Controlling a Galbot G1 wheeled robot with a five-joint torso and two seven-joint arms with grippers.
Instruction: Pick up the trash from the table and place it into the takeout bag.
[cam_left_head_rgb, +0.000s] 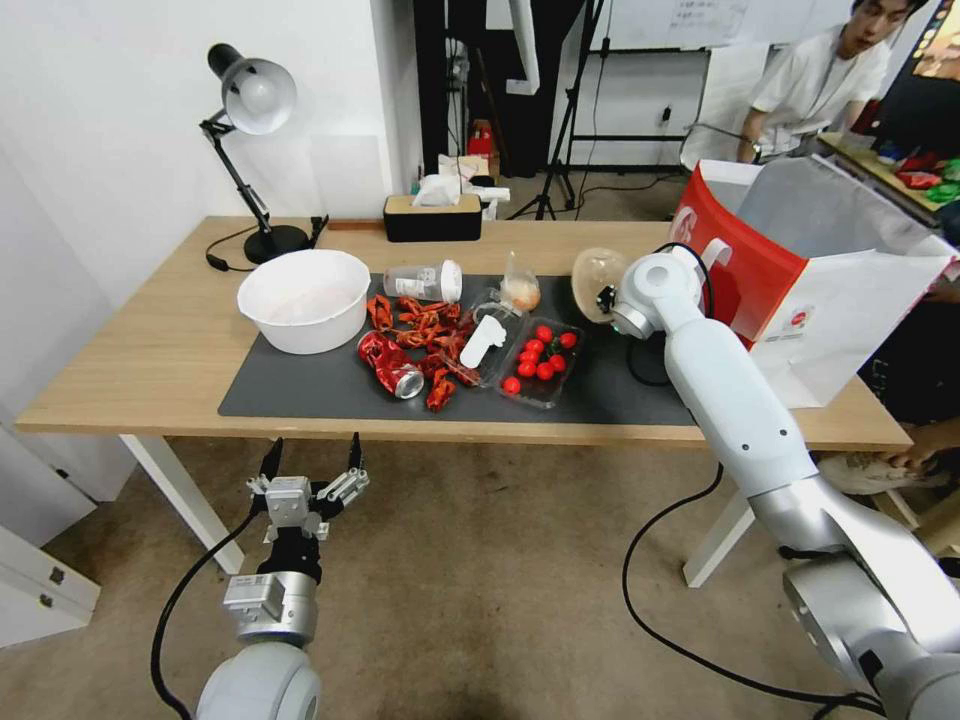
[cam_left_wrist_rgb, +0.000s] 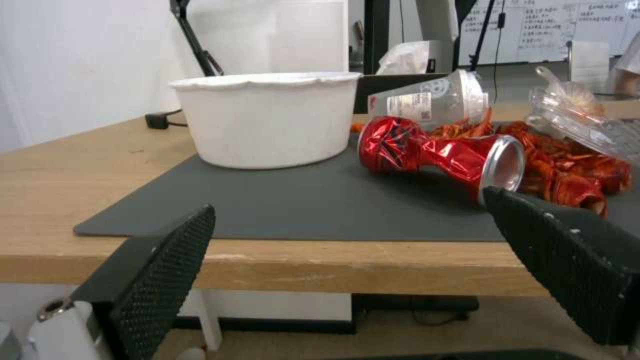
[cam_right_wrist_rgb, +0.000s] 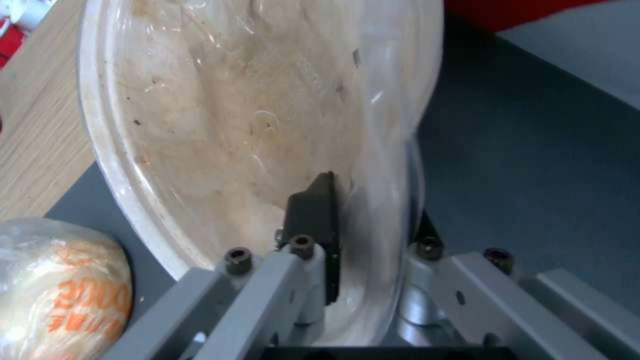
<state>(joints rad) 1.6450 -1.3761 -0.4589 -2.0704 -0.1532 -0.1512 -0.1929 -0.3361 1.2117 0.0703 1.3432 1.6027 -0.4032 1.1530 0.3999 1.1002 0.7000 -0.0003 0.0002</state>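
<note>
On the table (cam_left_head_rgb: 150, 360), my right gripper (cam_left_head_rgb: 607, 297) is shut on the rim of a translucent beige bowl (cam_left_head_rgb: 592, 275), which is tipped on edge over the dark mat beside the takeout bag (cam_left_head_rgb: 800, 270). In the right wrist view one finger (cam_right_wrist_rgb: 313, 215) sits inside the bowl (cam_right_wrist_rgb: 220, 115), the gripper (cam_right_wrist_rgb: 370, 210) pinching its wall. The crushed red can (cam_left_head_rgb: 392, 367) (cam_left_wrist_rgb: 433, 152), the clear white-lidded cup (cam_left_head_rgb: 425, 281) (cam_left_wrist_rgb: 433, 97) on its side and the small food bag (cam_left_head_rgb: 520, 288) (cam_right_wrist_rgb: 60, 290) lie on the mat. My left gripper (cam_left_head_rgb: 310, 470) (cam_left_wrist_rgb: 348, 201) is held open just in front of the table's edge.
A large white bowl (cam_left_head_rgb: 304, 298) stands at the mat's left end. Red crawfish shells (cam_left_head_rgb: 425, 330) and a clear tray of cherry tomatoes (cam_left_head_rgb: 540, 360) lie mid-mat. A desk lamp (cam_left_head_rgb: 250, 110) and a tissue box (cam_left_head_rgb: 432, 215) stand at the back.
</note>
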